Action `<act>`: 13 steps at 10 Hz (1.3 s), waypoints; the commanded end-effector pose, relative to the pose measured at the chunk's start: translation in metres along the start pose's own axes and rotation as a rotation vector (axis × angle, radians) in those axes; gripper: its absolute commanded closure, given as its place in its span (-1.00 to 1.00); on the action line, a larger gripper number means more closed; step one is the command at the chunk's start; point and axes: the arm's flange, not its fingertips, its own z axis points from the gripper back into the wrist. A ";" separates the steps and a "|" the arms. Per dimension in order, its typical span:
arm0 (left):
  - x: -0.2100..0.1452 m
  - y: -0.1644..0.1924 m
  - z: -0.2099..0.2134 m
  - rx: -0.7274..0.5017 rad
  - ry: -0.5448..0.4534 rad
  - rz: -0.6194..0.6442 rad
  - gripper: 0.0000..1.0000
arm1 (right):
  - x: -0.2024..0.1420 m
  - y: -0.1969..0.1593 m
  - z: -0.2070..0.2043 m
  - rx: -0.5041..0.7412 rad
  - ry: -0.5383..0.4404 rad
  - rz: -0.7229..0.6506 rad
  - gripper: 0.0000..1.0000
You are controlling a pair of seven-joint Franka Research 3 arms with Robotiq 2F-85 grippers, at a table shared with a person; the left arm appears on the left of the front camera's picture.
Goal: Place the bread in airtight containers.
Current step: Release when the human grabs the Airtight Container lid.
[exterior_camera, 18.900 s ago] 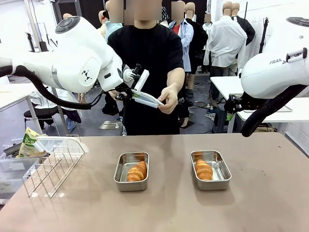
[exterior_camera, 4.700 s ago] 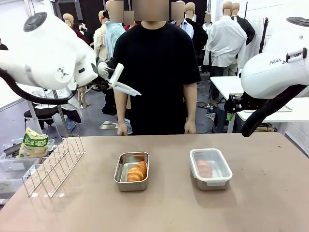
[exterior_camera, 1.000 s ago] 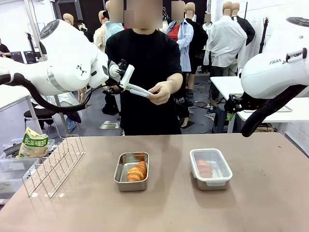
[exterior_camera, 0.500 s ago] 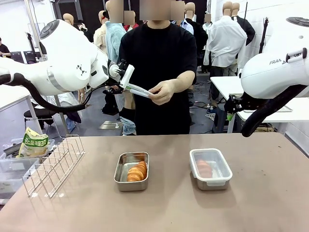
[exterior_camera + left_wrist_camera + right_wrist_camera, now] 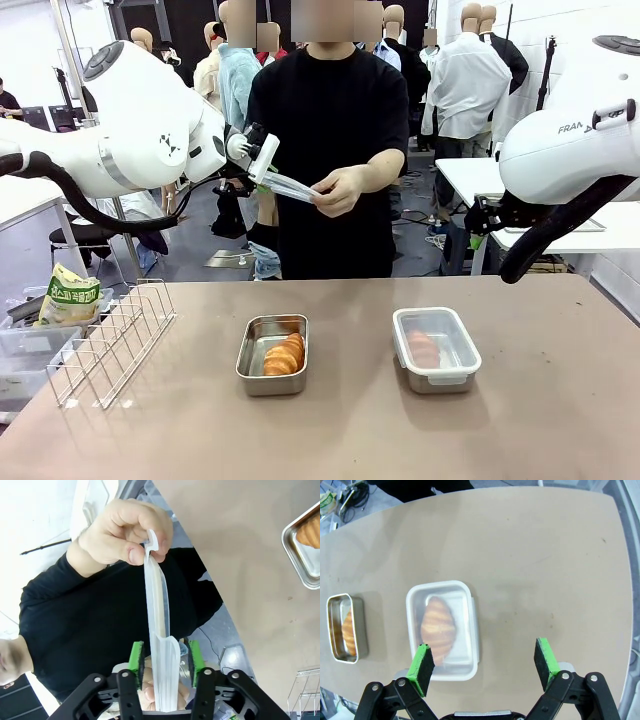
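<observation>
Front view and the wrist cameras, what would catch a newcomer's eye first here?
A translucent lid hangs in mid-air above the far edge of the table, one end between the left gripper fingers, which stand slightly apart from it, the other pinched in the person's hand. Below on the table, the left tin sits uncovered with a golden roll inside, while the right tin is already lidded.

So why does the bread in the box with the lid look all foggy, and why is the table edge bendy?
Front view: the translucent lid on the right tin clouds the roll beneath, while the roll in the open tin looks crisp. Right wrist view: the wide lens curves the table edge, and the covered roll shows softly through the lid. Left wrist view: the background behind the person's hand is glared white.
</observation>
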 end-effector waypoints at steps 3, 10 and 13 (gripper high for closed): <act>0.001 -0.001 0.006 -0.008 -0.008 -0.003 -1.00 | 0.000 -0.001 -0.001 0.002 0.003 -0.001 -1.00; 0.001 -0.001 0.008 -0.010 -0.014 0.004 -1.00 | 0.000 -0.001 -0.001 0.002 0.003 -0.001 -1.00; 0.001 0.000 0.003 -0.003 -0.003 0.000 -1.00 | 0.000 -0.001 -0.001 0.002 0.003 -0.001 -1.00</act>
